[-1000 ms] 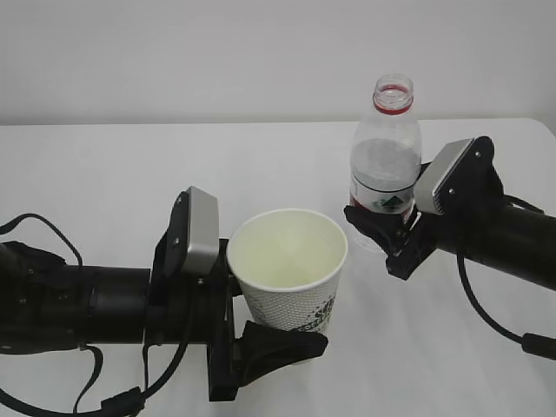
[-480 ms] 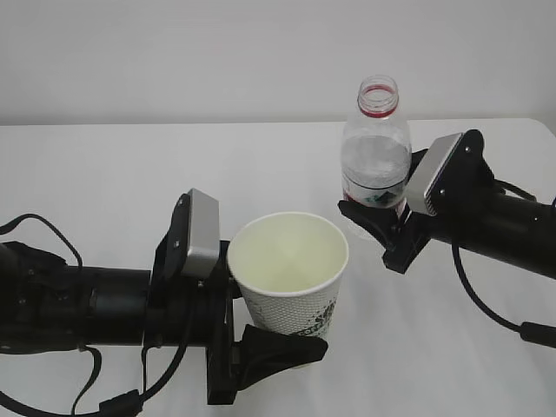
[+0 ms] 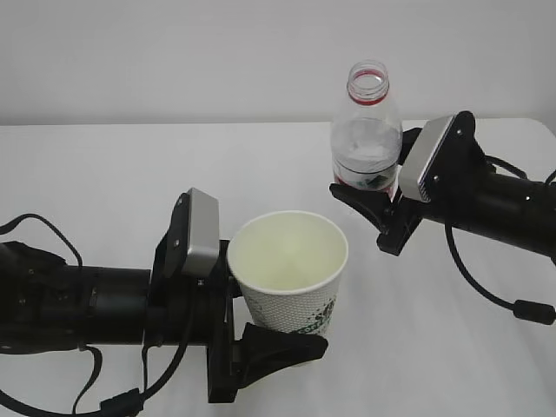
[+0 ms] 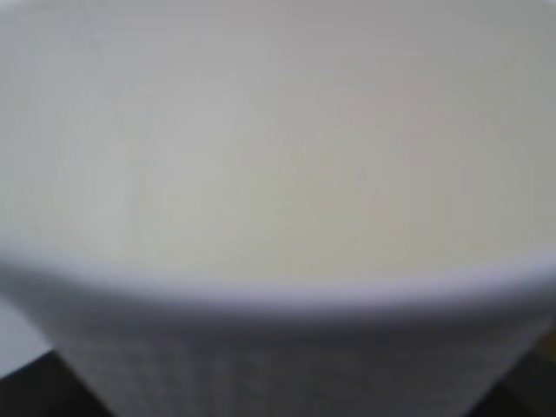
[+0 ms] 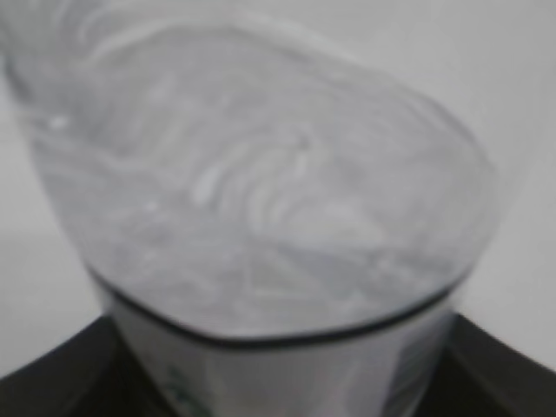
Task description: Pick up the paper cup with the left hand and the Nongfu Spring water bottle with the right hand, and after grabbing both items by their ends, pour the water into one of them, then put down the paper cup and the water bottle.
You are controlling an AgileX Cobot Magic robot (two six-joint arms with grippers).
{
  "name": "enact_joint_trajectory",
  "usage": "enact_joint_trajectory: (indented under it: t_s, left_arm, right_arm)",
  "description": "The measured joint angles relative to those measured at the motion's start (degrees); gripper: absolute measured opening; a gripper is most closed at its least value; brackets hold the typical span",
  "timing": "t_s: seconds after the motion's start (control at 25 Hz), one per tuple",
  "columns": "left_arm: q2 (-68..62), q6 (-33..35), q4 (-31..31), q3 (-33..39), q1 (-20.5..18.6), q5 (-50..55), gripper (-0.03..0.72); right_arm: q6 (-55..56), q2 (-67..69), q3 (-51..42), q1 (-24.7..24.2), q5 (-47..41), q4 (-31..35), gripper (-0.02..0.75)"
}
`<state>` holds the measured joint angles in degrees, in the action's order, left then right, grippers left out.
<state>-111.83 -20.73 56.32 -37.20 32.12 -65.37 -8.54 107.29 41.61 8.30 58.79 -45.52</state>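
The left gripper (image 3: 261, 326) is clamped around the lower part of the paper cup (image 3: 290, 269), which stands upright between its fingers with its open mouth above them, and in the left wrist view the cup's cream inside (image 4: 278, 148) fills nearly the whole frame. The right gripper (image 3: 375, 208) grasps the Nongfu Spring water bottle (image 3: 367, 130) at its lower body, the uncapped neck rising above the fingers and leaning slightly toward the cup. The bottle is held clear of the white bench (image 3: 113, 165), up and to the side of the cup's rim, not touching it.
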Motion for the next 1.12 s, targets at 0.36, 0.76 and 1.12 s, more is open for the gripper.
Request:
enact_joint_trajectory:
  t_s: [0.36,0.76,1.12]
  left_arm:
    - [0.00,0.00,-1.58,0.00,0.00,0.00,0.575]
    - [0.00,1.06,-1.62,0.00,0.00,0.00,0.574]
    - [0.00,1.06,-1.62,0.00,0.00,0.00,0.573]
  right_arm:
    - [-2.02,0.00,2.88,0.00,-2.72,-2.03,0.531]
    - [-11.09,0.00,3.39,4.46,-5.09,-0.36,0.531]
    - [-18.63,0.00,3.97,5.00,-5.27,2.13,0.531]
